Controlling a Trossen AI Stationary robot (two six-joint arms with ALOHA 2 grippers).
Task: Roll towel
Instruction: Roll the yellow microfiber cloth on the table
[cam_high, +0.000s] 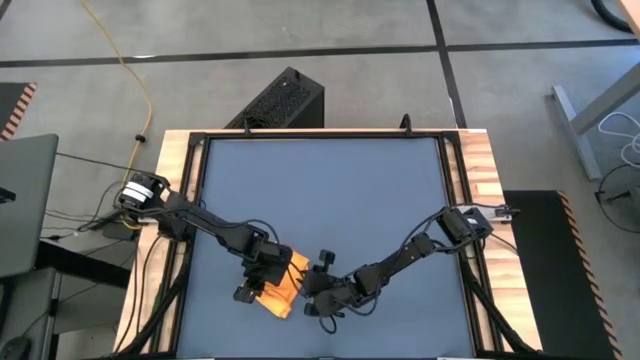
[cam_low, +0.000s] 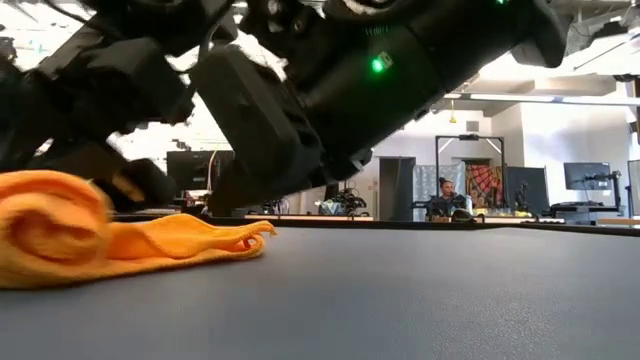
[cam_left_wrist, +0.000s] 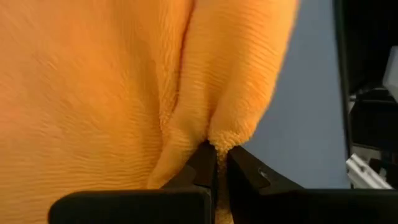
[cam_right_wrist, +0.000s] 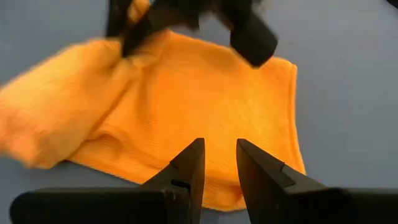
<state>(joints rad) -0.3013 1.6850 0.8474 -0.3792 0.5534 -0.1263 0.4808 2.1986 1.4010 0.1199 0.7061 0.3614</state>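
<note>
Left tool (cam_left_wrist: 214, 167) is clamped on a fold of the towel (cam_high: 283, 287) near the counter's (cam_high: 330, 190) front edge; right tool (cam_right_wrist: 219, 163), parted and empty, is poised just beside the unrolled flat end.

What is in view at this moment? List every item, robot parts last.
towel: one, yellow-orange, partly rolled, near front edge of table between the arms.
table: one, blue-grey top, wooden border.
black box: one, on floor behind table.
yellow cable: one, on floor, back left.
person: one, seated far back in room.
left hand: dark, shut on towel fold.
right hand: dark, fingers apart, just off the towel edge.
</note>
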